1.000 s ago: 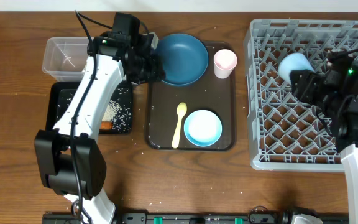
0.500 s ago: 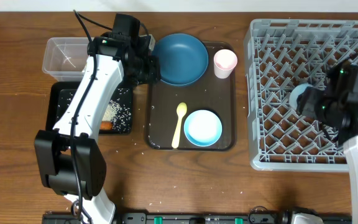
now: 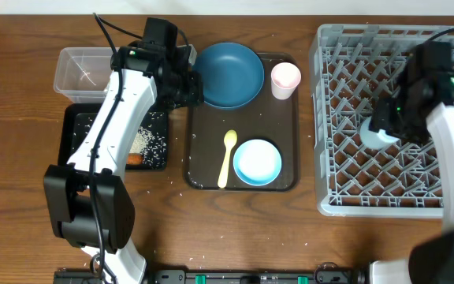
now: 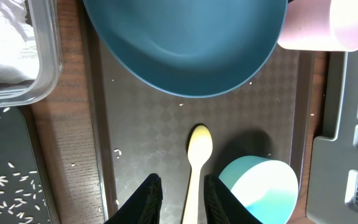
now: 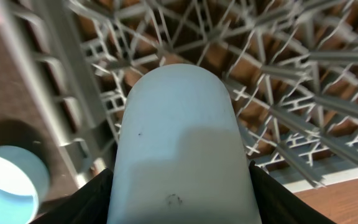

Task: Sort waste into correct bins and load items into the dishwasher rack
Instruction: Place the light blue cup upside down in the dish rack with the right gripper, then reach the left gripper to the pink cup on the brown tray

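Observation:
My right gripper [image 3: 386,125] [image 5: 182,186] is shut on the light blue cup [image 3: 373,132] [image 5: 182,137], which is down among the pegs at the left-middle of the grey dishwasher rack [image 3: 345,201] [image 5: 48,74]. My left gripper [image 3: 189,88] [image 4: 182,183] hovers by the left rim of the dark blue bowl [image 3: 228,75] [image 4: 185,43], jaws slightly open and holding nothing. On the brown serving tray [image 3: 286,134] lie the pale yellow spoon [image 3: 227,158] [image 4: 197,152], the light blue bowl [image 3: 257,162] [image 4: 260,190] and the pink cup [image 3: 284,79] [image 4: 347,25].
At the far left stands the clear tub [image 3: 81,71] [image 4: 42,62] with white paper [image 4: 5,43] in it. Below it, the black tray [image 3: 77,138] holds rice [image 3: 144,142] and a carrot piece [image 3: 135,158]. Stray grains dot the wood beside the trays.
My right gripper carried the light blue cup from the rack's upper area toward its left-middle and lowered it among the pegs. My left gripper stayed still by the dark blue bowl.

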You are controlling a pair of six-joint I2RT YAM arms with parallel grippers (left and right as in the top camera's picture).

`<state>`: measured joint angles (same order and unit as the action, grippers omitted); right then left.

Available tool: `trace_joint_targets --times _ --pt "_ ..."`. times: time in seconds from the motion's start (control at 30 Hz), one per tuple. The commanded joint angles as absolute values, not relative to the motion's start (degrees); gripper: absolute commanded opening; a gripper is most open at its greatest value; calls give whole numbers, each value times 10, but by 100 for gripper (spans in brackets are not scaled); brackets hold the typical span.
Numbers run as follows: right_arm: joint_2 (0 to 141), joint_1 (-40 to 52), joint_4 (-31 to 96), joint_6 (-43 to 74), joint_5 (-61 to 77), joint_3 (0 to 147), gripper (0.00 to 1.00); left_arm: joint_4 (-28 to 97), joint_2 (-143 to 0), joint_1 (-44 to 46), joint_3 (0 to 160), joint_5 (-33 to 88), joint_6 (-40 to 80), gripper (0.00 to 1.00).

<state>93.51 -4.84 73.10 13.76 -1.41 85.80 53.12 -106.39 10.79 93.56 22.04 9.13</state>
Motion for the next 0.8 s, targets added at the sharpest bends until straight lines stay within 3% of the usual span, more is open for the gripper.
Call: trace_joint_targets --times 0.0,0.27,0.5,0.77 --pt "969 -37 736 126 -23 871 52 534 -1064 108 936 213 86 26" --pt "1023 -29 727 121 -24 871 57 534 -1064 108 936 213 86 26" --pt "1034 -29 719 119 -26 871 78 538 -1064 108 936 213 86 26" --pt "1030 -29 720 119 -25 878 92 529 -1064 114 936 214 83 26"
